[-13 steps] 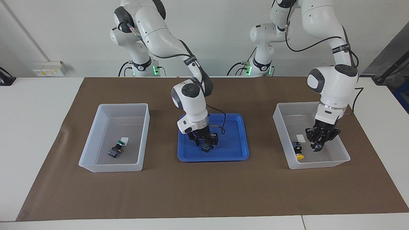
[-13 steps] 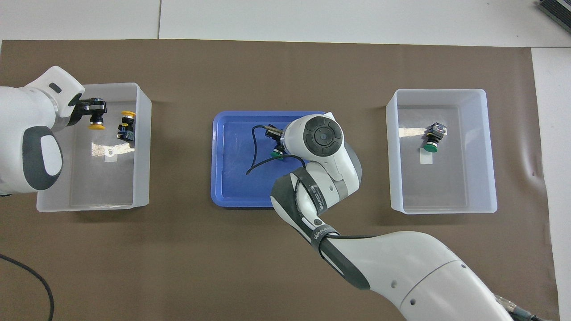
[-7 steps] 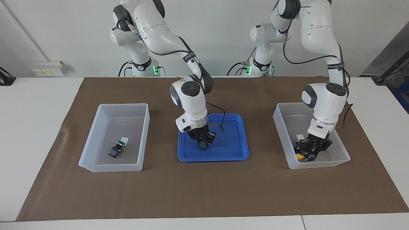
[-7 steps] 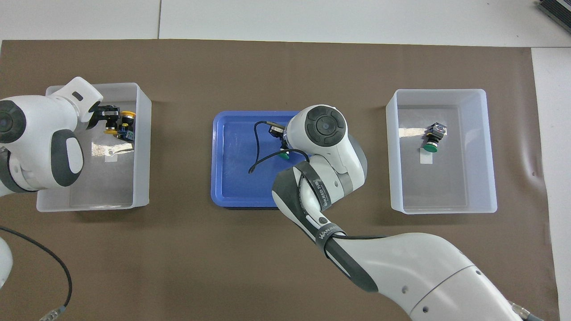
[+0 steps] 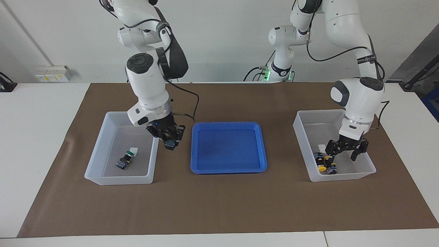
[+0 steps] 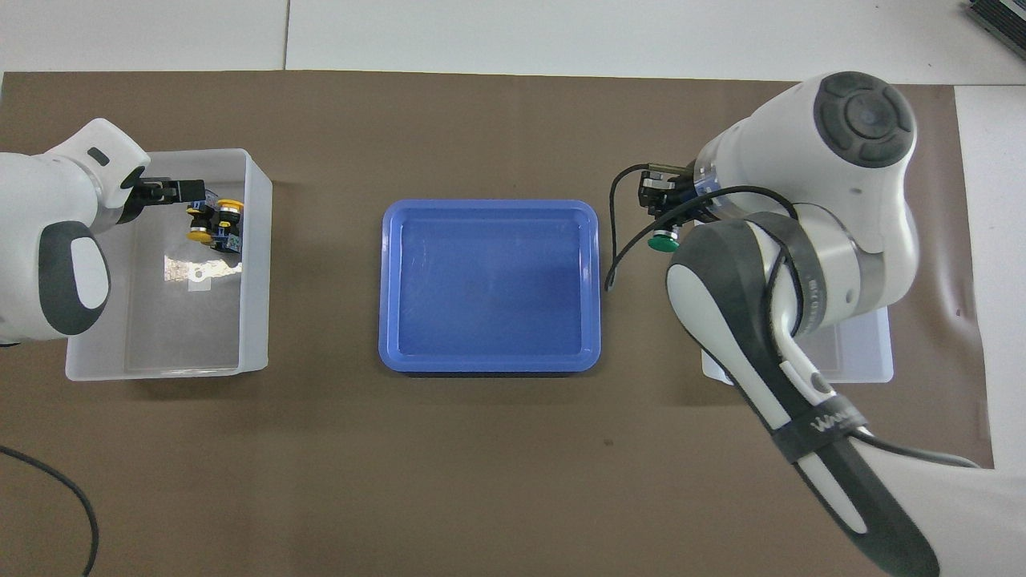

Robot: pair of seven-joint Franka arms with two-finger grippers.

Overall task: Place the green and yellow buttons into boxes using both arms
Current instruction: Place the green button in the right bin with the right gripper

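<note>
Two yellow buttons [image 5: 323,164] lie together in the box [image 5: 367,169] at the left arm's end, the left gripper [image 5: 345,153] spread empty above. Right gripper [image 5: 169,141] fingers clamp a green button [image 6: 663,239] near the other box [image 5: 99,171], where its twin [image 5: 124,160] lies.

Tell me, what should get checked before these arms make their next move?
1. Right tool shut on the held green button: ok.
2. Held green button over the box at the right arm's end: not ok; it seems to hang at the wall that faces the blue tray.
3. Room in that box beside the other green button: ok.
4. Both yellow buttons inside the box at the left arm's end: ok.
5. Left tool open: ok.
6. Left tool free of the yellow buttons: cannot tell.
</note>
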